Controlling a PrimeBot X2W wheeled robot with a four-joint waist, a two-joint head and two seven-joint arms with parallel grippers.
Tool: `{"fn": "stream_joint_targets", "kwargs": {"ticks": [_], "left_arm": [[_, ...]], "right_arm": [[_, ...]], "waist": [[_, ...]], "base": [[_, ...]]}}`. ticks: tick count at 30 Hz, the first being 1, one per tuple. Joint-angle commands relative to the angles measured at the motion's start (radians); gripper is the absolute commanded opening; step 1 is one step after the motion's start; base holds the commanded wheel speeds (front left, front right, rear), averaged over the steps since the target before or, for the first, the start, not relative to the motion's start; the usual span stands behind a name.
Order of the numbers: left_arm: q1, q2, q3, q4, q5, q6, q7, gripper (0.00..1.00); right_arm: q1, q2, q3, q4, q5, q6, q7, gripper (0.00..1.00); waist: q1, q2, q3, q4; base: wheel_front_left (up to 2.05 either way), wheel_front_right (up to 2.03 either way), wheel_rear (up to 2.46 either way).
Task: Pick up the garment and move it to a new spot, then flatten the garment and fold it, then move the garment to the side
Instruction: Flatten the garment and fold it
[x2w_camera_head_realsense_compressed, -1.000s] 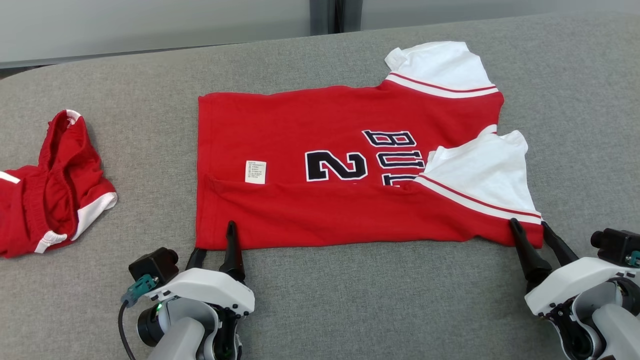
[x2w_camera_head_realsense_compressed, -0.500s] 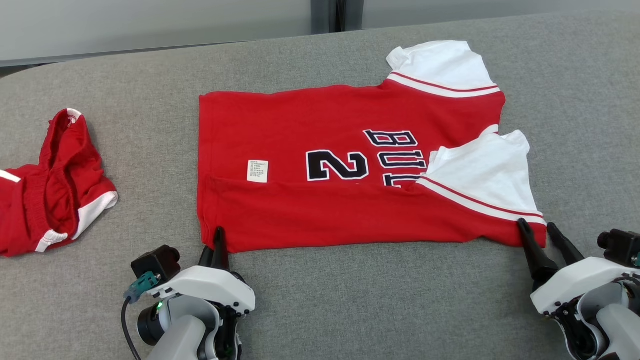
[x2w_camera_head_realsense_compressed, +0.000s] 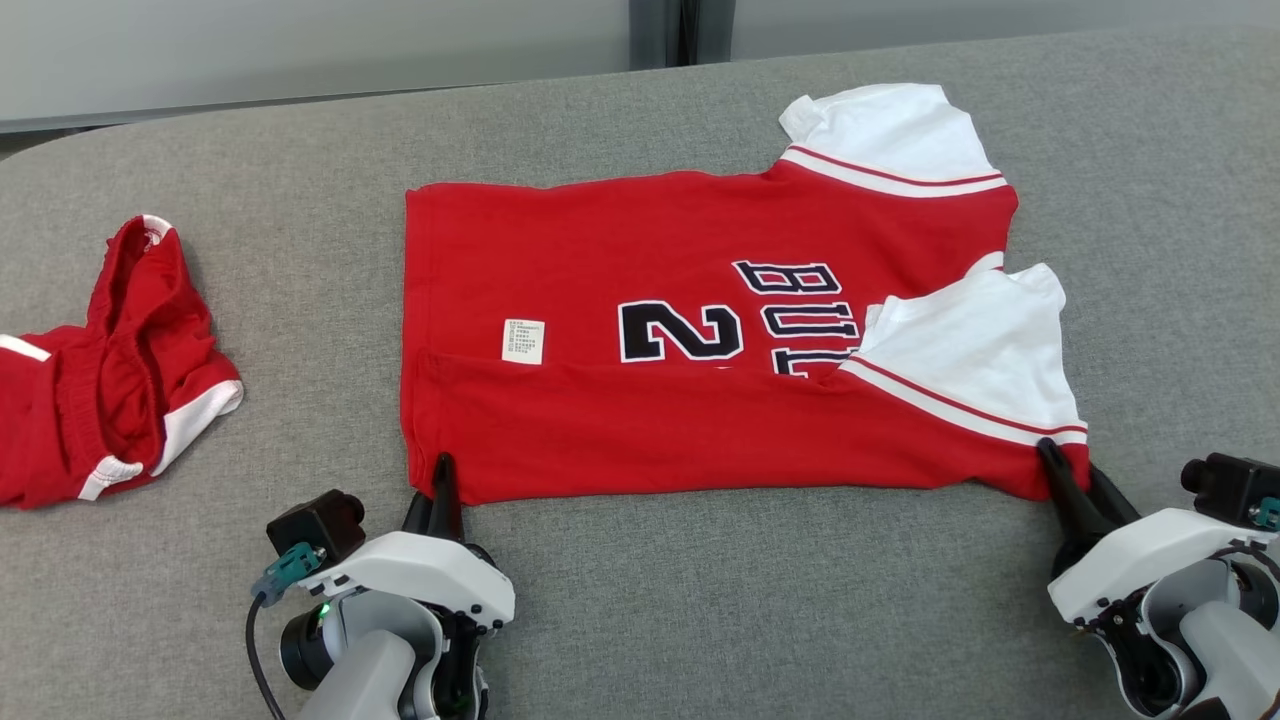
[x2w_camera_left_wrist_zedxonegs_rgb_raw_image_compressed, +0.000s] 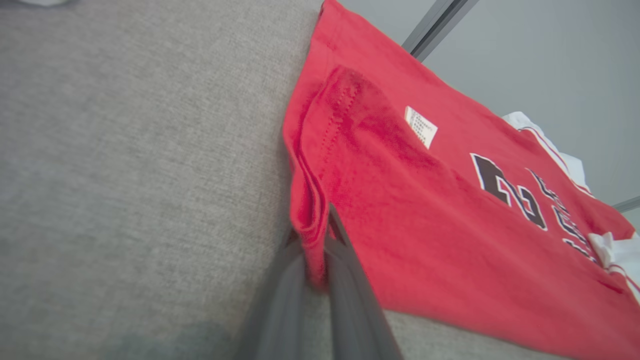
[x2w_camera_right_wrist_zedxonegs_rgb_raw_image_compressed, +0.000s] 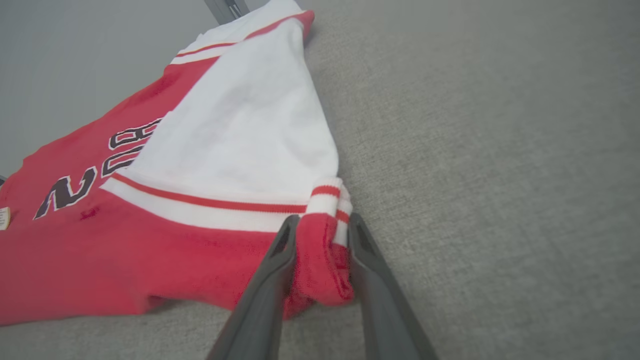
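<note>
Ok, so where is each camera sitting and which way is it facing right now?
Head view: on the robot's head, facing forward and down at the jersey on the grey surface; left pincer and right pincer show along the bottom edge.
Left wrist view: on the left wrist, low, facing along its fingers, pinched on the hem corner.
Right wrist view: on the right wrist, facing along its fingers, which flank the shoulder corner.
Shared: both wrist views catch the black number 2.

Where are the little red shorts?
In the head view, the red shorts lie crumpled at the far left of the grey surface, apart from the red shirt spread in the middle.
</note>
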Motion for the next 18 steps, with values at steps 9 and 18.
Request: {"fn": "stream_joint_targets", "kwargs": {"ticks": [9,18], "left_arm": [[0.016,0.005,0.01,0.021,0.003,0.0,0.008,0.0],[0.035,0.006,0.022,0.018,0.013,-0.003,0.005,0.0]], "right_arm": [[-0.001,-0.031,0.035,-0.002,0.007,0.0,-0.003,0.0],[0.007,-0.063,0.057,-0.003,0.027,0.0,-0.007,0.0]], "waist": [[0.0,-0.0001,-0.005,0.007],[0.0,-0.0001,-0.036,0.01]], "base": [[0.0,0.0,0.0],[0.0,0.0,0.0]]}}
